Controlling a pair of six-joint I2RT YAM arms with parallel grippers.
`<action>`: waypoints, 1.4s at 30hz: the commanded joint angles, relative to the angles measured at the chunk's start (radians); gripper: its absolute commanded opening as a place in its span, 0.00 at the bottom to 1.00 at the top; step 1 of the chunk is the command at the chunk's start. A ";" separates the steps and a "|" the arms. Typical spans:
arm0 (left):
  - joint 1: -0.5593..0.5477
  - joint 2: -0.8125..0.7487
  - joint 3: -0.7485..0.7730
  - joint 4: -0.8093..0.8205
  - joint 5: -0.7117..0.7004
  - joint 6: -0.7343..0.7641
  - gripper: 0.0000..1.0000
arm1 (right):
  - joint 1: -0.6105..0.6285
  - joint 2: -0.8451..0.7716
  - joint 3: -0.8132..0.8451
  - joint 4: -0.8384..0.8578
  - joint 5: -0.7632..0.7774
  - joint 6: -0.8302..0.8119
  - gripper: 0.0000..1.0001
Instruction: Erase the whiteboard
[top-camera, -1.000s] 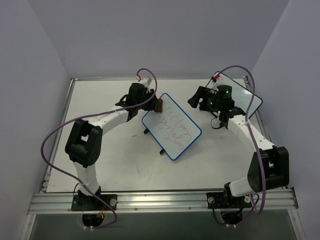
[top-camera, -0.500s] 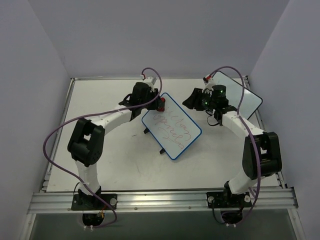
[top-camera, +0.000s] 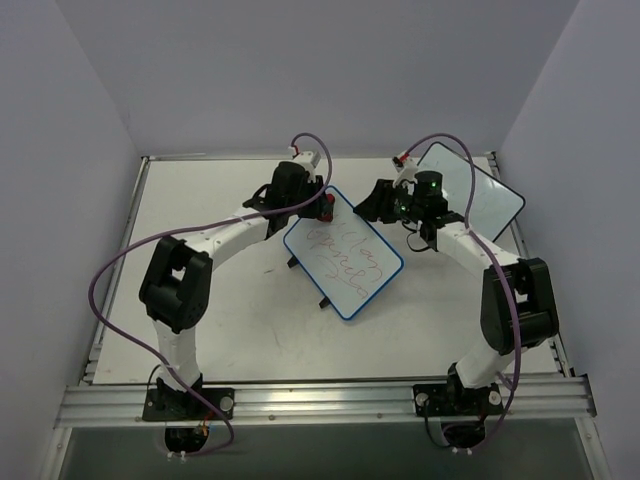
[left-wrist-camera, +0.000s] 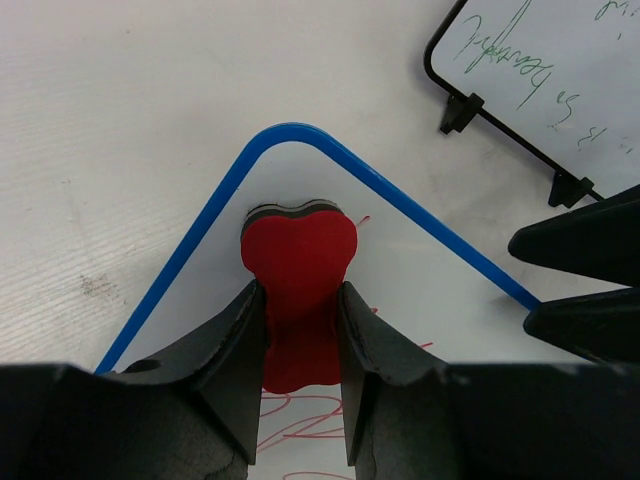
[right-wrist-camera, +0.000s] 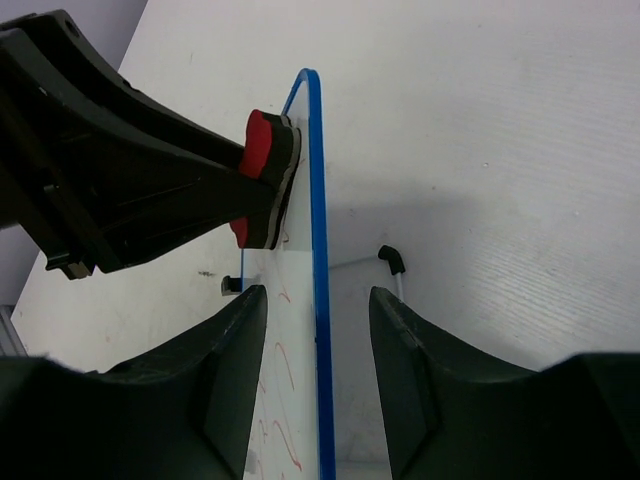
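The left gripper (left-wrist-camera: 300, 305) pinches a red heart-shaped foam eraser (left-wrist-camera: 298, 250) onto the blue-framed whiteboard (top-camera: 345, 258), at its corner. The right gripper (right-wrist-camera: 318, 300), open and empty, straddles that board's edge, probably to brace it.

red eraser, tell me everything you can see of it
The eraser is a small pad with a red, lobed, roughly heart-shaped top over thin dark and pale layers that look like felt or foam. The left end effector is shut on its sides. Its layered face rests on the white surface of the blue-rimmed board, tucked into a rounded corner, next to the red scribbles.
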 joint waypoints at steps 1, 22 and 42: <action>-0.009 0.014 0.072 -0.044 -0.016 0.030 0.02 | 0.019 0.024 0.055 0.023 -0.032 -0.035 0.41; -0.023 0.012 0.107 -0.079 -0.030 0.098 0.02 | 0.050 0.081 0.071 0.048 -0.044 -0.044 0.14; -0.065 0.017 0.135 -0.076 -0.048 0.155 0.02 | 0.072 0.066 0.085 -0.004 -0.015 -0.096 0.00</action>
